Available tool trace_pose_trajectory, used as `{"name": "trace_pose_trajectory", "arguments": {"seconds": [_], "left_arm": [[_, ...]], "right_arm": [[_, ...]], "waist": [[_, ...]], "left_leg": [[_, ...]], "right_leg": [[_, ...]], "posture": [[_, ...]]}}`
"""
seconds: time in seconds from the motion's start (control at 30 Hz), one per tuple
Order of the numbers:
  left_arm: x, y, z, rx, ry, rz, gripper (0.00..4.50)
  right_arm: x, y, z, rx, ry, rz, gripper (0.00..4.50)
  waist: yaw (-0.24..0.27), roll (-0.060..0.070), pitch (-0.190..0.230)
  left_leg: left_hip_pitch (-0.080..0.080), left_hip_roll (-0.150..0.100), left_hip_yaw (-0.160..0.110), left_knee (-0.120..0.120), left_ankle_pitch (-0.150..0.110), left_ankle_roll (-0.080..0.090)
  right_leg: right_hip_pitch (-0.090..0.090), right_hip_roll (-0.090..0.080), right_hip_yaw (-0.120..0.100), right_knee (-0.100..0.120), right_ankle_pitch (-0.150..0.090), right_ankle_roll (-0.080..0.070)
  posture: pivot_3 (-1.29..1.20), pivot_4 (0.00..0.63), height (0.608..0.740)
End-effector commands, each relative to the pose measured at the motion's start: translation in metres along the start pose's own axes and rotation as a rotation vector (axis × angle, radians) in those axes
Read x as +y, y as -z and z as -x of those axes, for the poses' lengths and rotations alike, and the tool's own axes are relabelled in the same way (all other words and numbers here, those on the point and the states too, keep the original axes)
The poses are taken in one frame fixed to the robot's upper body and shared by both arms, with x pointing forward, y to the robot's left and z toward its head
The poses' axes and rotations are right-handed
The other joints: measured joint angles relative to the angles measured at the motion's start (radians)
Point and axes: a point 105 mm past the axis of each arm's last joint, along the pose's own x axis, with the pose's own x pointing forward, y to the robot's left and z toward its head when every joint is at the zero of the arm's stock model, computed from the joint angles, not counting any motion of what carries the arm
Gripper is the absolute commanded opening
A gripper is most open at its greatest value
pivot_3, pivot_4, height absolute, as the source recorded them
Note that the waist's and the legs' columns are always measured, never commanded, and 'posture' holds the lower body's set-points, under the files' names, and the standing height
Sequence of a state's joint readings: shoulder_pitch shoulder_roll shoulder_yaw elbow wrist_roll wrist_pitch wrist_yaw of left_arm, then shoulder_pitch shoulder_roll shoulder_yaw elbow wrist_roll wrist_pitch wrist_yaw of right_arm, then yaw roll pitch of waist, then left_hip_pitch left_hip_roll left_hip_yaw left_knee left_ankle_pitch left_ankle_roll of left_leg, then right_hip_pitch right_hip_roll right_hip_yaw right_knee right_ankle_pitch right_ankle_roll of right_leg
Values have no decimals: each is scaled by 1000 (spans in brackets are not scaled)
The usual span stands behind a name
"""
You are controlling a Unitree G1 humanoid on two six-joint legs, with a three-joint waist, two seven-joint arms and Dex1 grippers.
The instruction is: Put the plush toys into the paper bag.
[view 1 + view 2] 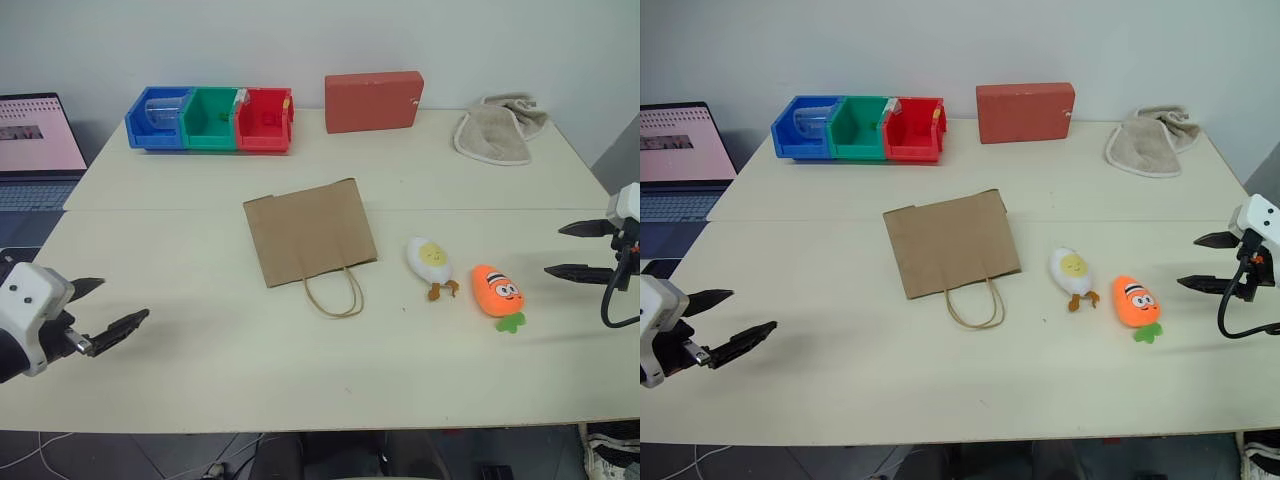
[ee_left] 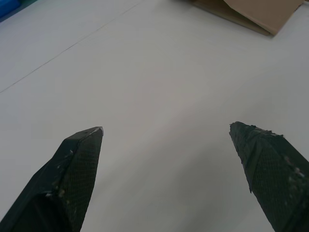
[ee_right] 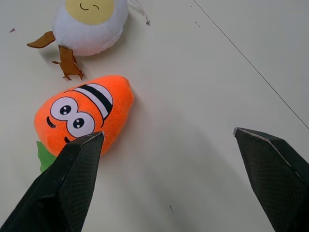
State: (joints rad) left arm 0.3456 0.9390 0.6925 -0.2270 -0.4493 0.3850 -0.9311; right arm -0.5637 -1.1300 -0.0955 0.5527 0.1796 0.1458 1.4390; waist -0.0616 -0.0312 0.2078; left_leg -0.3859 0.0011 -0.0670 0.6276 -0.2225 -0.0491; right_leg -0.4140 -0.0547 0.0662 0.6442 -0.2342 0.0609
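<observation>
Surface [image 1: 300,380]: a pale cream top made of two boards, with a thin seam running across between them.
Paper bag [image 1: 309,231]: plain brown, lying flat near the middle of the surface; its looped cord handles [image 1: 335,295] point toward the robot.
Egg toy [image 1: 432,262]: white with a yellow centre and brown legs, lying on the surface to the right of the bag, apart from it.
Carrot toy [image 1: 497,292]: orange with a face and green leaves, lying just beside the egg toy on its right, not touching it.
Left tool [image 1: 112,310]: released, both black fingers spread wide, holding nothing; it hovers over the near left of the surface, well apart from the bag.
Right tool [image 1: 575,250]: released, fingers spread wide, holding nothing; it hovers at the right edge, near the carrot toy but not touching it.
Far edge: a row of blue, green and red bins [image 1: 211,119], a red box [image 1: 372,101] and a beige cloth [image 1: 498,128].
Far left: a laptop [image 1: 35,148] with its screen lit.
</observation>
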Motion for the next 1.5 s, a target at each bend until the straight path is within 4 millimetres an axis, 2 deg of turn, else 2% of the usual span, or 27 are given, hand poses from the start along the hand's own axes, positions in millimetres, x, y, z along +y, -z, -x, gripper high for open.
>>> {"name": "trace_pose_trajectory", "arguments": {"seconds": [0.03,0.57,0.93,1.07,1.13,1.17,1.27,1.37,1.5], "left_arm": [[3,-13,7,-44,-4,-42,4481],[4,1,16,-26,21,-18,4481],[0,5,17,-11,48,-99,4481],[-34,-17,-9,-83,192,-131,4481],[-44,-21,-14,-92,232,-139,4481],[-58,-27,-23,-104,288,-165,4481],[-101,-47,-50,-161,460,-247,4481],[-120,-58,-63,-203,526,-274,4481],[-149,-69,-90,-257,615,-340,4481]], "right_arm": [[1,-7,4,-15,-8,25,4500],[1,-5,0,-22,2,34,4500],[1,-8,5,-24,4,50,4500],[11,-18,1,-60,-36,89,4500],[15,-20,1,-66,-49,96,4500],[21,-25,-1,-76,-65,107,4500],[46,-44,-7,-122,-139,153,4500],[66,-57,-9,-149,-186,171,4500],[104,-72,-19,-190,-294,192,4500]], "waist": [[0,0,0],[0,0,0],[0,0,0],[1,0,0],[4,0,0],[4,0,0],[11,0,0],[11,0,-1],[13,1,-1]], "left_leg": [[0,0,0,0,0,0],[0,4,7,0,0,-1],[0,7,12,0,-1,-1],[0,7,13,0,-1,-1],[0,7,13,1,-1,-1],[0,7,13,1,-1,-1],[0,7,12,1,-1,-1],[-1,7,12,1,-1,-1],[0,8,11,2,-1,-1]], "right_leg": [[0,0,0,0,0,0],[-4,0,0,1,0,0],[-6,1,1,1,0,0],[-6,1,2,1,0,0],[-6,1,3,1,1,0],[-6,2,3,1,1,1],[-5,2,3,1,1,2],[-6,4,5,1,5,7],[-5,5,4,1,10,11]], "posture": [[0,150,740],[0,150,740],[0,150,740],[0,150,740],[0,150,740],[0,150,740],[0,150,740],[0,150,740],[0,150,740]]}}
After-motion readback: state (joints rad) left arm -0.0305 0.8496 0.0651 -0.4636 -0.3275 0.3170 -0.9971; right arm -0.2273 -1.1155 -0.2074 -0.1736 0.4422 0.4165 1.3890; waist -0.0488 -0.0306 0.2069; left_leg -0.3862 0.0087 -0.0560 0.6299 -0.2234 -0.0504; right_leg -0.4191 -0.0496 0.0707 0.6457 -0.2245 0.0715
